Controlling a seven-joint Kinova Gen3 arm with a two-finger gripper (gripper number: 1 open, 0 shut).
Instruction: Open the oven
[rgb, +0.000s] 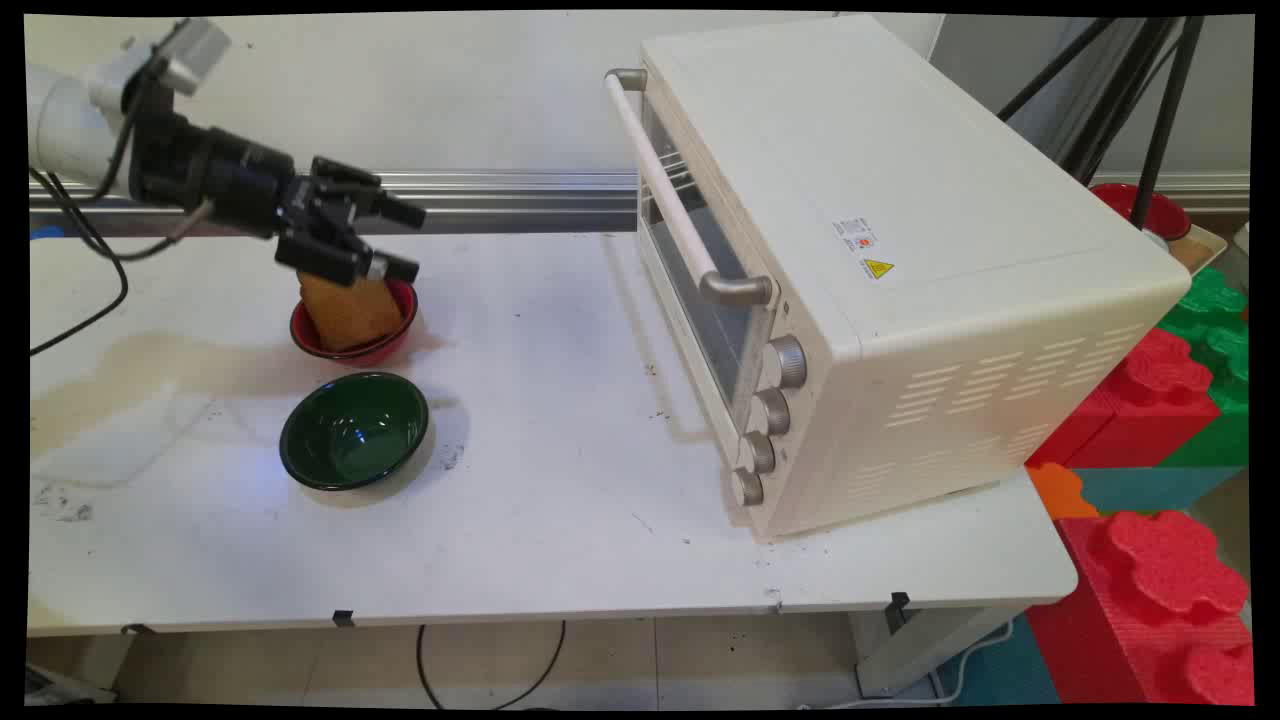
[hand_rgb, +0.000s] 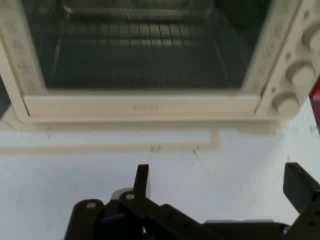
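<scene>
Black jaws (rgb: 405, 240) hang wide open and empty above the bread (rgb: 349, 311) we see in a red bowl (rgb: 400, 325); green bowl (rgb: 354, 430) at 6 o'clock, oven (rgb: 900, 270) at 3 o'clock.

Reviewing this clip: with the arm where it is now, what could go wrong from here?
The open gripper hangs just above the bread slice propped on edge in the red bowl; a small dip might tip the slice out. The green bowl sits close beside it and might get bumped. Hanging cables could snag.
</scene>
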